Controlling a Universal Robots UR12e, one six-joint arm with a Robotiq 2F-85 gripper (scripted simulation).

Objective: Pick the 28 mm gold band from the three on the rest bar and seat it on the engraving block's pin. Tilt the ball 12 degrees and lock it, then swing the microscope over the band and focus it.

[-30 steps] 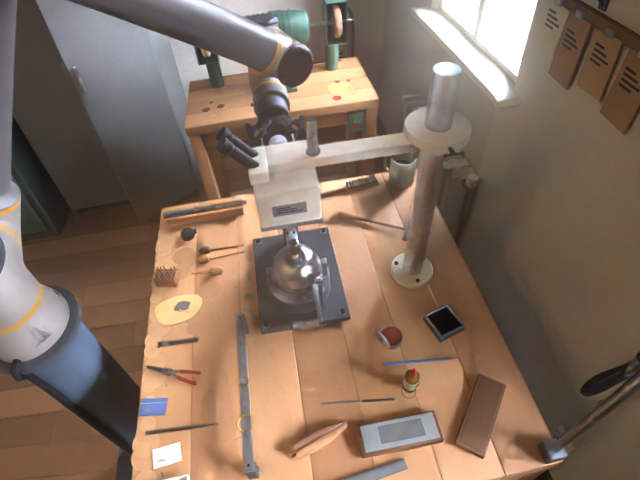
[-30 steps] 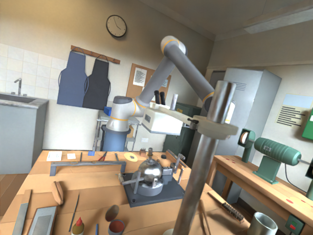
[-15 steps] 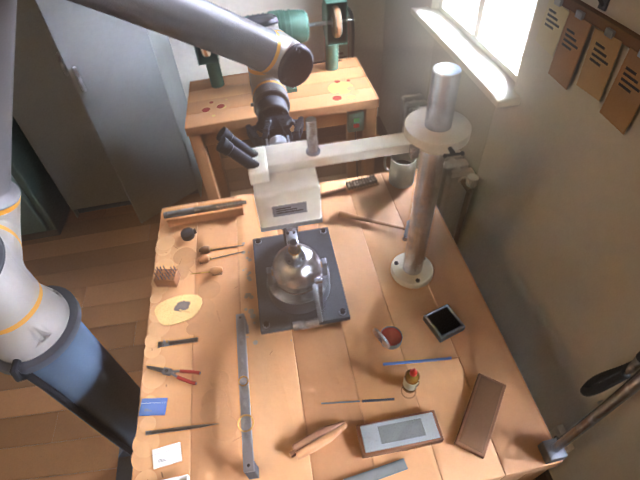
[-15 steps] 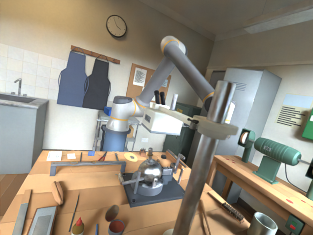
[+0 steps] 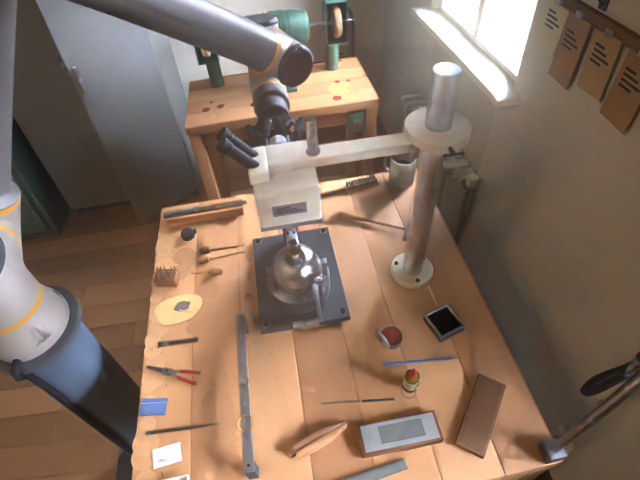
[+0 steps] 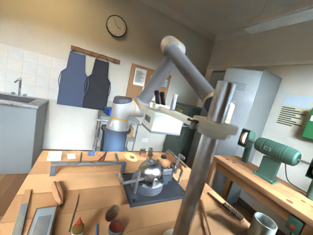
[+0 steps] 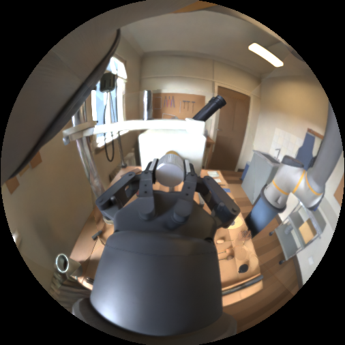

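Note:
The microscope's round focus knob [image 7: 169, 169] sits on the back of the white microscope head [image 5: 286, 194], and I grip it with my gripper [image 7: 169, 170] closed on it. The head hangs on its white boom [image 5: 356, 147] directly over the steel engraving ball [image 5: 295, 268], whose dark base plate [image 5: 298, 281] lies mid-bench. The pin on the ball's top [image 6: 150, 152] stands under the head; I cannot make out a band on it. Two gold bands [image 5: 245, 422] remain on the grey rest bar [image 5: 245, 392] near the bench's front.
A metal cup [image 5: 402, 172] stands at the bench's far edge near the microscope's steel column [image 5: 424, 206]. Hand tools, pliers [image 5: 173, 373], a red tin [image 5: 390, 337], a small bottle [image 5: 411, 380] and sharpening stones lie around the bench. A second bench with a green polishing motor stands behind.

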